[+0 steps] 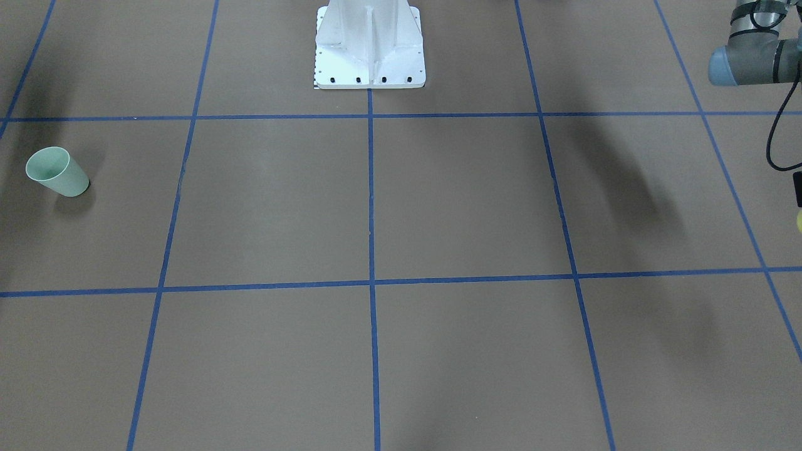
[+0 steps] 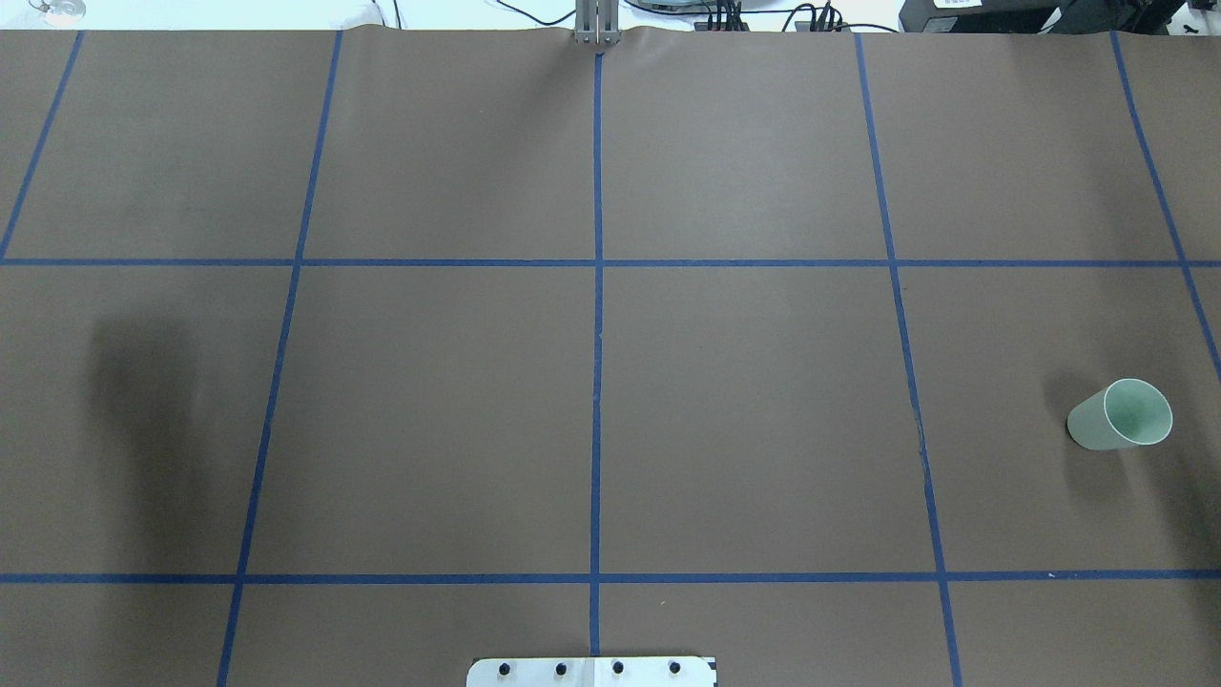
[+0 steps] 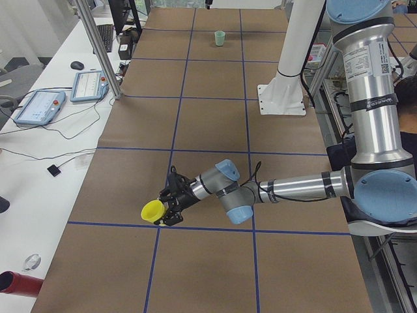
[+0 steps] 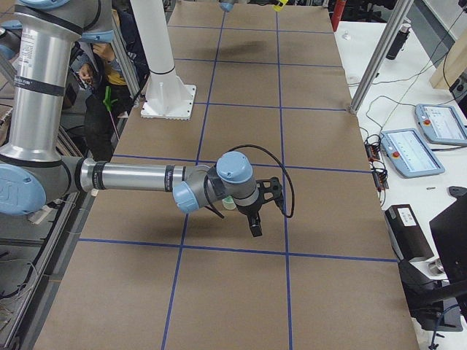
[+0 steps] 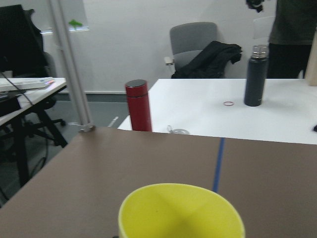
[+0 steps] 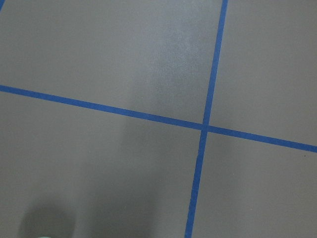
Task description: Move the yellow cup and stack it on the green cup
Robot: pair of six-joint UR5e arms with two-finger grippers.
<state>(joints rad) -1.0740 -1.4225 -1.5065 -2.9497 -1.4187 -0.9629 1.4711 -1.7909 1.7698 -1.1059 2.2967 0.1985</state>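
Jaws of the left gripper point(image 3: 167, 211) clamped the yellow cup point(image 3: 153, 211) aloft, well apart from the green cup point(image 2: 1111, 420), apparently for carrying over; the right gripper point(image 4: 255, 227) could not be read.

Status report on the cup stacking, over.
Left gripper holding yellow cup. Right gripper near green cup, state unclear. Green cup upright, empty. Table between cups bare.

The yellow cup point(image 5: 181, 210) was cut off by the left wrist view's bottom edge, and only a sliver of it showed at the front view's right edge. The green cup point(image 4: 229, 203) sat mostly hidden behind the right arm point(image 4: 139, 176). The jaws of the left end effector point(image 3: 167, 208) held the yellow cup; those of the right end effector point(image 4: 255, 229) were too small to judge.
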